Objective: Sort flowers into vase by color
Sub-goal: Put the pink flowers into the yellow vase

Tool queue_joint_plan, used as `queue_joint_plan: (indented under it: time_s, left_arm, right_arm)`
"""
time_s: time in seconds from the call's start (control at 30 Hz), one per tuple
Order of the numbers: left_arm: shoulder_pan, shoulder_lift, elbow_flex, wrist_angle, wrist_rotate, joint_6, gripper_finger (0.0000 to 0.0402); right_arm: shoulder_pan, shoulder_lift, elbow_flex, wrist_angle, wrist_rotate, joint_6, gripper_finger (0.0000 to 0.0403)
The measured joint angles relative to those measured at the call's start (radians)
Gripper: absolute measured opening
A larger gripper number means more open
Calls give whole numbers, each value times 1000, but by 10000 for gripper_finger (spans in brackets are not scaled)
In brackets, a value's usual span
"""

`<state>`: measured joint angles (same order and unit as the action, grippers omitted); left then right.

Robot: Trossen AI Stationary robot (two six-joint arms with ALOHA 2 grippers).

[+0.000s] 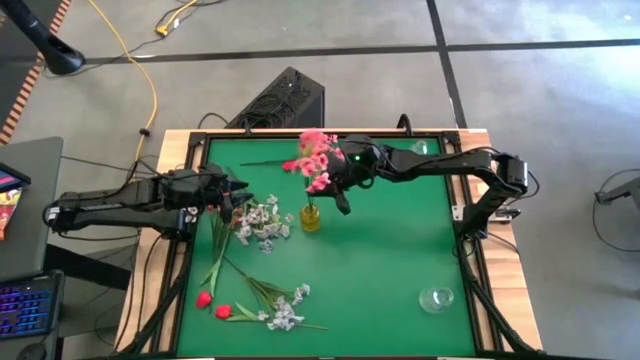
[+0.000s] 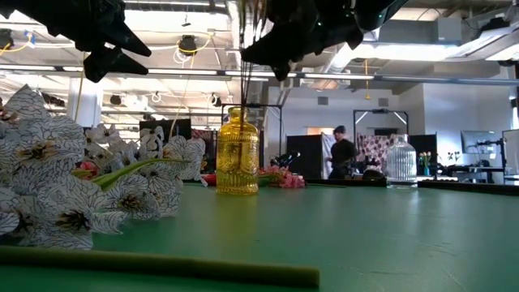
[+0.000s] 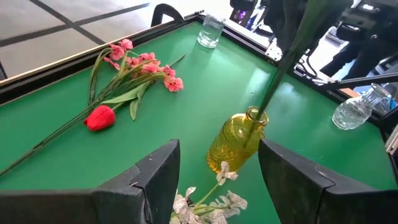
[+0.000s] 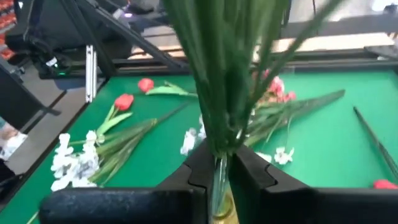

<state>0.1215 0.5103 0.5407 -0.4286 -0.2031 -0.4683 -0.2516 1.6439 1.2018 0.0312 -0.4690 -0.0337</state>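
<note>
A yellow glass vase [image 1: 310, 218] stands on the green table, just left of centre. A bunch of pink flowers [image 1: 316, 150] stands with its green stems [image 2: 243, 77] reaching down into the vase's mouth. My right gripper [image 1: 337, 193] is above the vase, shut on those stems. My left gripper [image 3: 217, 180] hovers open to the left of the vase, over white flowers [image 1: 262, 225], and touches nothing. More pink flowers [image 3: 143, 68] and a red bud [image 3: 99, 117] lie flat toward the far edge. Red buds [image 1: 212, 305] and white sprays [image 1: 285, 312] lie near the front left. My right gripper pinches the bundled green stems [image 4: 222, 146] of the pink flowers between its two fingers, a little above the vase's mouth. The fingers come slanting down from the table's right and lie across the stems. The bunch stands upright, its lower stems inside the yellow vase.
A clear glass vase [image 1: 437, 298] stands near the front right, and another clear glass [image 1: 420, 147] at the far right edge. Long green leaves [image 1: 218, 255] lie left of centre. The green surface right of the yellow vase is bare. A person [image 2: 340, 152] stands far off in the room.
</note>
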Motion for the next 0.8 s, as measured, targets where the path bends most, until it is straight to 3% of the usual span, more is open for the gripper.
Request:
queue_joint_plan:
  time_s: [0.47,0.8]
  left_arm:
    - [0,0,0,-3,-3,3,206]
    - [0,0,0,-6,-7,3,206]
  right_arm:
    - [0,-83,2,-159,0,7,246]
    - [0,-189,2,-424,15,7,266]
